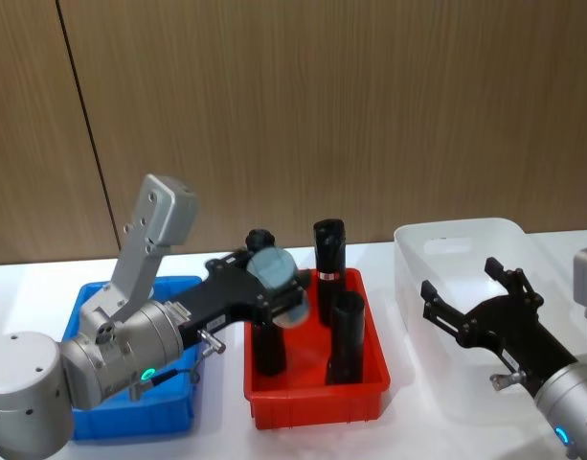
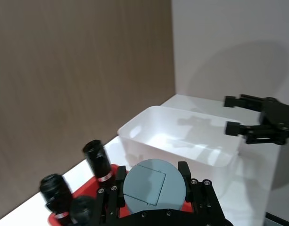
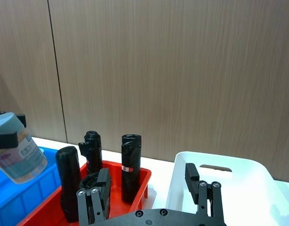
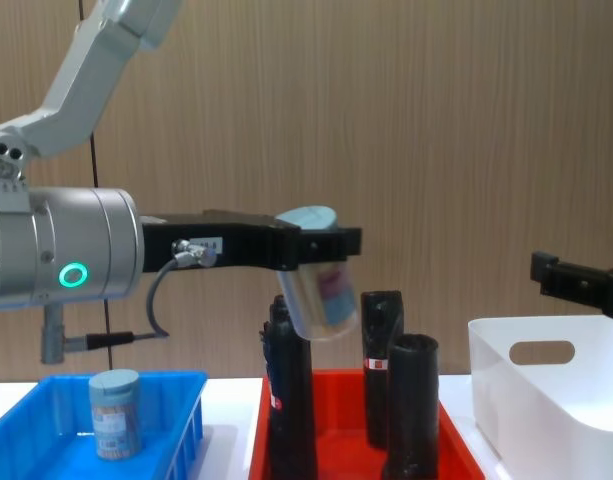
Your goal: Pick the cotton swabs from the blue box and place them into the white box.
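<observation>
Above the white counter (image 1: 44, 278), the left gripper (image 2: 152, 176), clamped on a tilted cotton swabs jar (image 4: 318, 285) mid-frame, could clip the black cylinders (image 1: 328, 254) beneath; the right gripper (image 1: 459, 278) gapes wide at lower right.

The cotton swabs (image 4: 321, 290) have pale blue lids and blue-pink labels. The blue box (image 1: 130, 427) is bright, the tray (image 1: 312, 399) red, the white box (image 1: 458, 233) plain, the cylinders (image 1: 328, 254) black.

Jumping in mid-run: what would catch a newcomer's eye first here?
First the left hand, shut on a tilted cotton swab jar in the air above the red tray of black cylinders. Next the right hand, open above the white box at the right. A second jar stands in the blue box at the left.
</observation>
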Available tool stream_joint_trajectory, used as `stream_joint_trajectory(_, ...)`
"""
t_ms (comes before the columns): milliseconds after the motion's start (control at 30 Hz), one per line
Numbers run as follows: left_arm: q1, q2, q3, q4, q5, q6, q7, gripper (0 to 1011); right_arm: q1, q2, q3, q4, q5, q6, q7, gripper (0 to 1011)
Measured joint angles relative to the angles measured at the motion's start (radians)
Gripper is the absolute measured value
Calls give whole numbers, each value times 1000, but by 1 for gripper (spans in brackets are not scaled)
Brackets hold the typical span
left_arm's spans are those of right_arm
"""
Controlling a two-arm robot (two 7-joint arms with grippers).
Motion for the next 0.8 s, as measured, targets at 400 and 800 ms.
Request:
stream_joint_trajectory(400, -12, 13, 11, 40, -15, -57, -193, 669, 0, 0, 0, 0, 0, 0, 0, 1002)
stream_joint_trajectory(800, 3, 42, 12, 35, -10, -72, -248, 669, 0, 0, 0, 0, 0, 0, 0, 1002)
